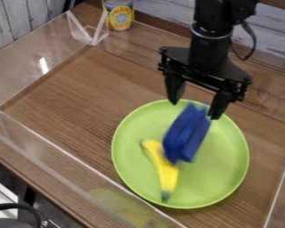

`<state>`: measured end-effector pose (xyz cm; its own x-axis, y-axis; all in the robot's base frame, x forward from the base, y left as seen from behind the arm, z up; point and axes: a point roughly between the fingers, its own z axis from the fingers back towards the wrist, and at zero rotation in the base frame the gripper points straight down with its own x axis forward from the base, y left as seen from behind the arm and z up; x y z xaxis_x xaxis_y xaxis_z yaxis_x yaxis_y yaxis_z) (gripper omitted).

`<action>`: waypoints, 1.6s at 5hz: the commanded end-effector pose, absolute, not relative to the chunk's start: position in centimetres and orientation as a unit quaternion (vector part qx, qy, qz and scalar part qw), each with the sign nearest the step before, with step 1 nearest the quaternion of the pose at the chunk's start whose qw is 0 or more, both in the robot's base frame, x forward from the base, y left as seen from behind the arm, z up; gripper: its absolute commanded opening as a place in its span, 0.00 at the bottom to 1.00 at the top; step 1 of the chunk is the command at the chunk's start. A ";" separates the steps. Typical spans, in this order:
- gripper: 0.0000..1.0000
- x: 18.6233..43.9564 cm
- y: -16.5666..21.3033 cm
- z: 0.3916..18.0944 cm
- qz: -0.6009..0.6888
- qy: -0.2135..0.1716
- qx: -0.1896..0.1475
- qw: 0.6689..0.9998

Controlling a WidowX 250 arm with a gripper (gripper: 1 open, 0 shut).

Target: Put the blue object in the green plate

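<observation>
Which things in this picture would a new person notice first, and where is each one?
The eye would probably go first to the big lime-green plate on the wooden table, with the deep-blue block lying in it beside the yellow banana. Next would come the black robot arm, reaching down from the top right, its jaws spread above the block.

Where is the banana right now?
In the camera view, the banana lies on the left side of the green plate, just left of the blue block.
</observation>
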<state>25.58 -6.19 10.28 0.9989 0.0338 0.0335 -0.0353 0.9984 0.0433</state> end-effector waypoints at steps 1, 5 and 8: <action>1.00 26.1 -6.9 11.0 0.015 -0.034 0.014 0.999; 1.00 25.8 -8.0 10.0 0.037 -0.025 0.005 0.999; 1.00 25.9 -8.4 9.2 0.060 -0.024 -0.003 0.998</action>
